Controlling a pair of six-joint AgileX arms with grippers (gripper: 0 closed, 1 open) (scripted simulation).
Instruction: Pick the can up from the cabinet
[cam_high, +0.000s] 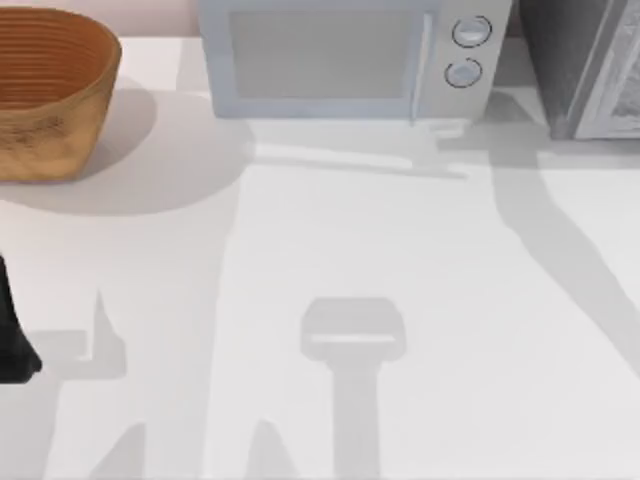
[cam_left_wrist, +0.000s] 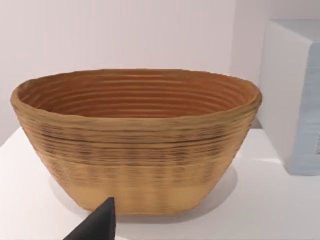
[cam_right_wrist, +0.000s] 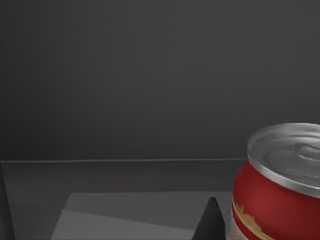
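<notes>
Where the right wrist view looks into a dark grey cabinet (cam_right_wrist: 125, 75), the can (cam_right_wrist: 280, 190) stands upright on the cabinet's floor, close to the camera. Its body is glossy red with a thin gold pattern low on the side, and its top is a pale, silvery metal lid with a raised rim and shallow pressed ridges. One black, pointed fingertip (cam_right_wrist: 211, 222) of the right gripper rises just beside the can; whether it touches cannot be told, nor how wide that gripper stands.

On the white counter (cam_high: 400, 250), a brown woven basket (cam_high: 45, 95) with ribbed, coiled walls sits at the far left. A boxy pale microwave (cam_high: 345, 55) with two round knobs stands at the back. The left arm (cam_high: 12, 335) is parked at the left edge, its fingertip (cam_left_wrist: 97, 225) facing the basket.
</notes>
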